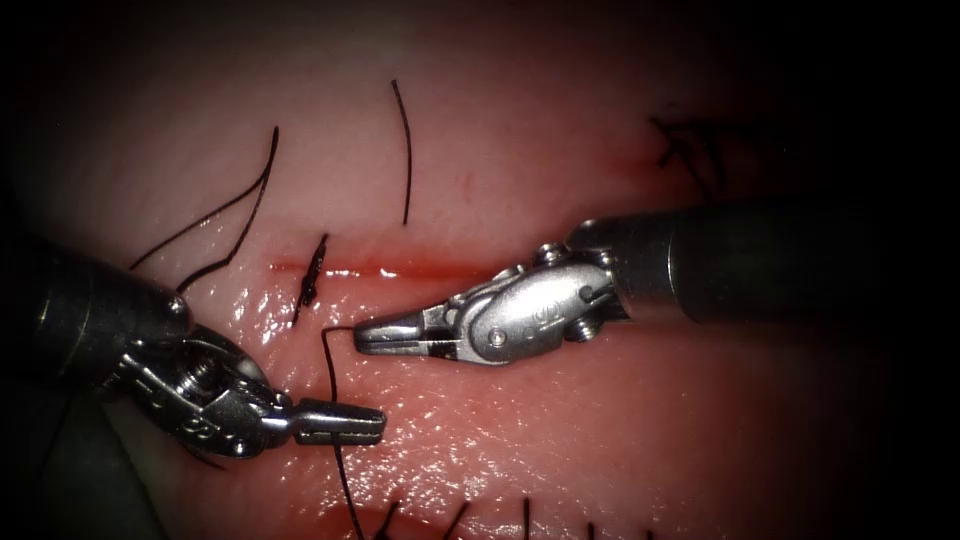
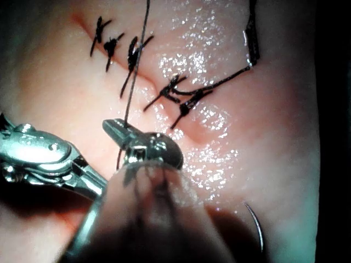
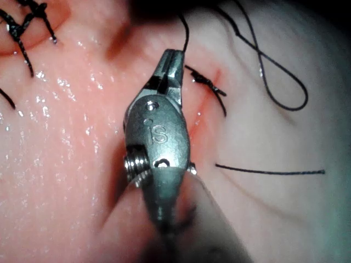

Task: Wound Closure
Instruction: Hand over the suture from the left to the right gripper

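Bright central light, glistening highlights, edges fading into perhaps featureless darkness.

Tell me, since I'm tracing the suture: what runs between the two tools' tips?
In the endoscope view, a slack thread runs from the right tool down to the left tool, over bare glistening tissue.

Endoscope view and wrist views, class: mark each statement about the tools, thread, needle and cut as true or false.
1. The left arm's silver needle driver holds the thin black thread. True.
2. The right arm's silver needle driver grips the curved steel needle. False: it is shut on the thread; the needle lies unheld on the pink tissue.
3. A dark knotted stitch crosses the red cut. True.
4. The left tool's jaws gape open. False: shut.
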Action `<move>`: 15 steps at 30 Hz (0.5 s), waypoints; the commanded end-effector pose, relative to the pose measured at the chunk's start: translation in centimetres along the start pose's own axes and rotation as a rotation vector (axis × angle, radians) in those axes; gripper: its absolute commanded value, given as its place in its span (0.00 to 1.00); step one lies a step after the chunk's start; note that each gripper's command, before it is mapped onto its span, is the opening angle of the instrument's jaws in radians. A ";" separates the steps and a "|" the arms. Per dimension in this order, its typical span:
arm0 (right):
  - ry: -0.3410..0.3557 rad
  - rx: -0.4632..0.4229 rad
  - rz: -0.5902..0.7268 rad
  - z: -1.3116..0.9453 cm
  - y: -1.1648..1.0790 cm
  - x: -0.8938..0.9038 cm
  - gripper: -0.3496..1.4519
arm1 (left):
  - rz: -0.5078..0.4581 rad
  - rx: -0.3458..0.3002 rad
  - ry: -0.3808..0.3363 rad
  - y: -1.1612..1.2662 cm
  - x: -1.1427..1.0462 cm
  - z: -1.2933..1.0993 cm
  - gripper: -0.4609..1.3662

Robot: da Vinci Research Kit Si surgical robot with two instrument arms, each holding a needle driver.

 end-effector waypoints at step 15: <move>-0.002 0.001 0.022 -0.02 0.04 0.03 0.00 | 0.012 -0.016 0.000 -0.01 0.00 0.00 0.06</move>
